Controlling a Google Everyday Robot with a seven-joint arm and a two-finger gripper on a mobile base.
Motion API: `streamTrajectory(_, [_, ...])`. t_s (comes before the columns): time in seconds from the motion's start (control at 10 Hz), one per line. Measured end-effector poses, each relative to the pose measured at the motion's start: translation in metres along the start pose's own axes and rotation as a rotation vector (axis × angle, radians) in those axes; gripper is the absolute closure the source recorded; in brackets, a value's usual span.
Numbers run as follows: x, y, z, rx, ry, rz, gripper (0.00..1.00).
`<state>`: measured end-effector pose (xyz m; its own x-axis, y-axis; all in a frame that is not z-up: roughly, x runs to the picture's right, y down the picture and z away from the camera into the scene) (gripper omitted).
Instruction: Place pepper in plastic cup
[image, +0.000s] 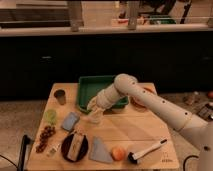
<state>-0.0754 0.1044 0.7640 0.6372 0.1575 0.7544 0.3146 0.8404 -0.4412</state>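
The whitish plastic cup (95, 118) stands on the wooden table (135, 130), just in front of the green bin. My gripper (92, 107) hangs directly over the cup's rim, at the end of the white arm (150, 100) that reaches in from the right. It hides part of the cup's mouth. The dark green pepper does not show; it is hidden or out of view.
A green bin (102, 89) sits behind the cup, with an orange plate (141, 100) to its right. On the left are a dark grey metal cup (60, 96), lime-green cup (50, 116), blue packet (70, 121) and grapes (45, 137). In front are a dark plate (75, 147), grey cloth (100, 150), orange (118, 153) and brush (147, 150).
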Motion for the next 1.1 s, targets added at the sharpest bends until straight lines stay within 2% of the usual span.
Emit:
streamTrajectory(0.6, [0.0014, -0.0011, -0.0044, -0.002, -0.008, 0.006, 0.24])
streamTrajectory(0.7, [0.0015, -0.0011, -0.0047, -0.003, -0.01, 0.006, 0.2])
streamTrajectory(1.1, [0.0014, -0.002, -0.0062, -0.003, -0.015, 0.004, 0.2])
